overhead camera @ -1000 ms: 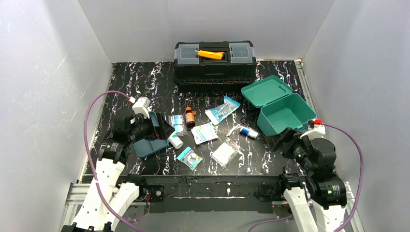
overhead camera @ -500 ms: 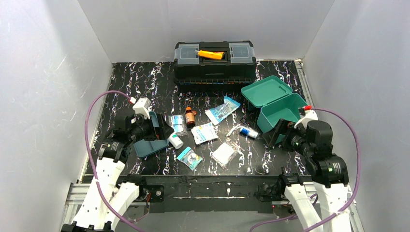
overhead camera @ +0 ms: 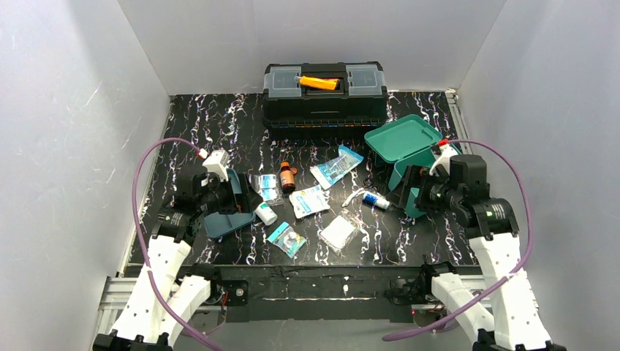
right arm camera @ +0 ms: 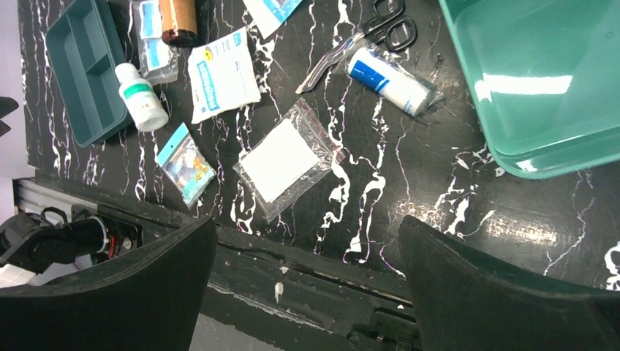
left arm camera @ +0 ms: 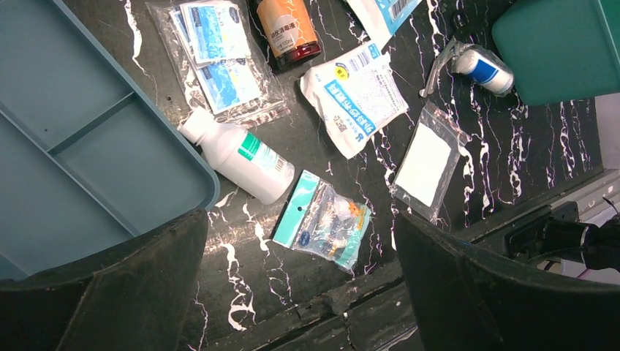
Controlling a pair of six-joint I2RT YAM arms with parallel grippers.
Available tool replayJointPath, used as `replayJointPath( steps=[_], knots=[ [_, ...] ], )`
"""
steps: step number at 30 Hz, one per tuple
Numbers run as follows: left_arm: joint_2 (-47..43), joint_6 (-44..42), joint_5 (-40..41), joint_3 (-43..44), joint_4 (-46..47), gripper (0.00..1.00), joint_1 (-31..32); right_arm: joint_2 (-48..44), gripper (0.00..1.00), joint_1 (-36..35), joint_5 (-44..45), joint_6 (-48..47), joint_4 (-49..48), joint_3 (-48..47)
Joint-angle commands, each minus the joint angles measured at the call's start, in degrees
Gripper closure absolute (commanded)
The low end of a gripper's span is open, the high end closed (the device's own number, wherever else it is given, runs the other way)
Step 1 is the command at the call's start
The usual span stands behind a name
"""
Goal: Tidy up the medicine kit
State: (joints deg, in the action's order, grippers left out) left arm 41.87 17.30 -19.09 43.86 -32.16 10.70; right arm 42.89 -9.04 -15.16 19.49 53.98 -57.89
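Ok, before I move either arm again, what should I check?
1. Lid of the medicine box open: ok.
2. Box inside bare where visible: ok.
3. Left fingers open, holding nothing: ok.
4. Right fingers open, holding nothing: ok.
5. Tray seated in the box: not ok, it lies on the table at the left.
6. Bottle, bandage roll and packets packed: not ok, loose on the table.

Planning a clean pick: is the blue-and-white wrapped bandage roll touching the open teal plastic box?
Apart. The right wrist view shows bare black table between the bandage roll and the teal box.
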Motion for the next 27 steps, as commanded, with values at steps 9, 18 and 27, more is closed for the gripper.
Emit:
replayJointPath(
  steps=[9, 18, 27],
  knots=[
    [0.16, -0.69, 0.66, -0.11, -0.87, 0.01, -0.08, 13.87, 0.04, -13.87, 7.40, 2.30, -3.42, -7.58],
    [-0.26, -0.60, 2.28, 0.08, -1.53, 0.01, -0.07, 23.87, 0.14, -22.56, 7.95, 8.66, -10.24, -9.07],
    [-1.01, -0.42, 4.88, 0.44, -2.43, 0.01, -0.06, 41.19, 0.27, -30.07, 11.56, 12.25, -12.56, -15.82]
  ],
)
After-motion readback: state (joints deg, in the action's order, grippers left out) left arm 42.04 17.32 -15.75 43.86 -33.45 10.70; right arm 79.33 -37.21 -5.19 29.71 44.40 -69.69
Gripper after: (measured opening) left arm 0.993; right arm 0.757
